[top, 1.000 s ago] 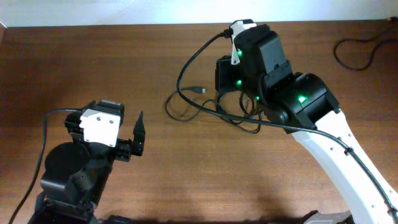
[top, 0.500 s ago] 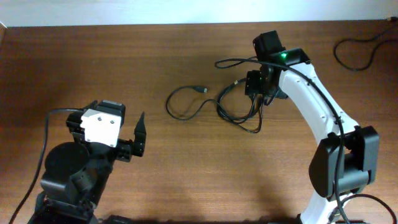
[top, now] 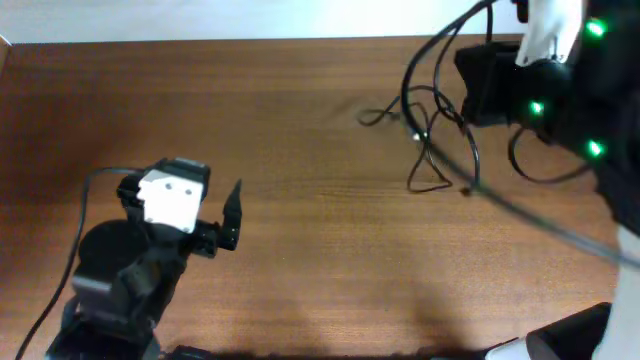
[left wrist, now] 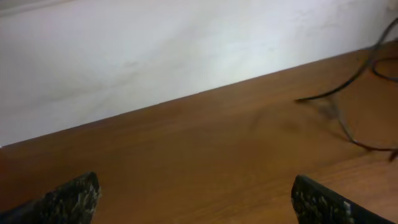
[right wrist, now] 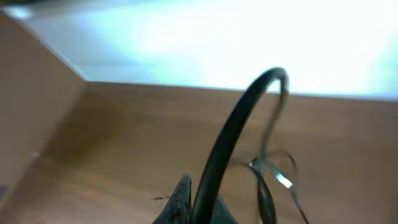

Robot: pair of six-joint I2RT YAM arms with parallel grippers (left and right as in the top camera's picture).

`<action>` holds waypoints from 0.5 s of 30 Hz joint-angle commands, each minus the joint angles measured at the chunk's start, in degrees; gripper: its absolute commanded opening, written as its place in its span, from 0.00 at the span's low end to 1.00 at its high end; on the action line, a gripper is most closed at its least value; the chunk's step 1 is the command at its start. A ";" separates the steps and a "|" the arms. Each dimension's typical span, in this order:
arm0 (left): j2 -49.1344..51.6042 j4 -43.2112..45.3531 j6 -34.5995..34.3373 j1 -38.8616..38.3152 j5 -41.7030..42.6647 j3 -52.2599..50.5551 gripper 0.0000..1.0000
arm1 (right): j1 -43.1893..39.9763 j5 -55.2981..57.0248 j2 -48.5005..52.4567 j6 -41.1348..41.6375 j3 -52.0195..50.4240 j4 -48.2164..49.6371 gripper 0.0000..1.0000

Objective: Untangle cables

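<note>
The cables (top: pixel 418 133) are thin black strands in a loose tangle hanging above the brown table (top: pixel 300 120), right of centre near the far edge. My right arm (top: pixel 520 70) is raised over them, blurred, and its gripper shows from above. In the right wrist view my right gripper (right wrist: pixel 202 194) is shut on one black cable (right wrist: pixel 245 118). That cable arcs up and drops to the tangle (right wrist: pixel 272 171), where a silver plug (right wrist: pixel 284 182) shows. My left gripper (top: pixel 228 215) is open and empty at the lower left, its jaws (left wrist: pixel 196 190) wide apart. A cable strand (left wrist: pixel 314 98) lies far ahead of it.
The thick black wire (top: pixel 440 165) of the right arm loops down past the tangle and runs right. The left arm's base (top: pixel 110 270) and its wire are at the lower left. A pale wall (left wrist: pixel 155 50) borders the table's far edge.
The right arm has risen and swung right, close under the camera. The cable tangle has moved right and toward the far edge with it. The left gripper has barely moved.
</note>
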 commanded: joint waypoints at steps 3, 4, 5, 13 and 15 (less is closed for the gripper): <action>13.99 16.22 0.09 0.02 32.68 0.26 0.99 | 1.03 -1.25 2.32 -1.66 1.16 -3.19 0.04; 18.05 21.90 0.11 0.02 39.36 0.26 0.99 | 1.03 -1.25 2.32 -1.68 1.16 -3.72 0.04; 21.66 25.64 0.15 0.02 42.82 0.26 0.99 | 1.03 -1.25 2.32 -2.45 1.16 -4.31 0.04; 49.27 43.23 4.13 -0.33 64.02 0.26 0.99 | 1.03 -1.29 2.25 -2.71 1.16 -5.35 0.04; 49.29 43.65 4.15 -2.80 66.64 0.26 0.99 | 1.03 -1.27 2.25 -2.71 1.18 -5.33 0.04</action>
